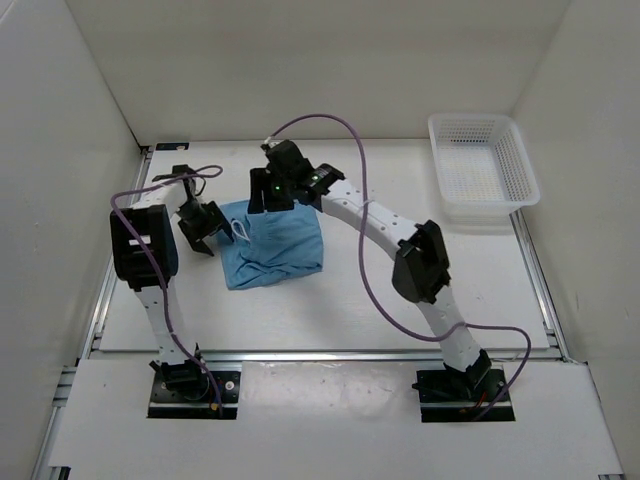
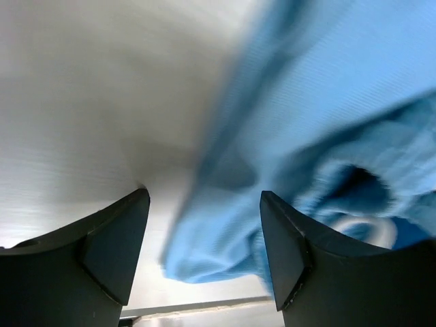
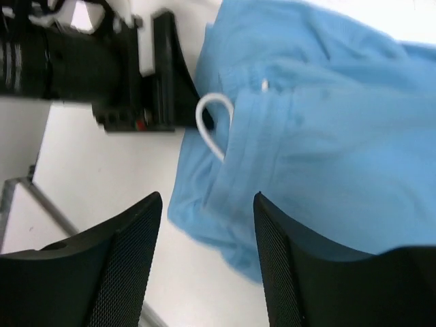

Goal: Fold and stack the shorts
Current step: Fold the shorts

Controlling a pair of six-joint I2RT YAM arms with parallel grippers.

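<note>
The light blue shorts [image 1: 272, 245] lie folded in a rough square on the white table, left of centre. Their gathered waistband [image 3: 252, 136] and a loop of white drawstring [image 3: 211, 119] face the left arm. My left gripper [image 1: 205, 225] stands open at the shorts' left edge. In the left wrist view a blue fabric corner [image 2: 225, 231] lies loose between its fingers [image 2: 109, 252]. My right gripper [image 1: 268, 195] hovers open above the back left corner of the shorts [image 3: 327, 136], with nothing gripped between its mesh pads [image 3: 129, 252].
A white mesh basket [image 1: 483, 170] stands at the back right of the table. White walls close in the back and both sides. The left gripper [image 3: 136, 82] shows in the right wrist view, close to the waistband.
</note>
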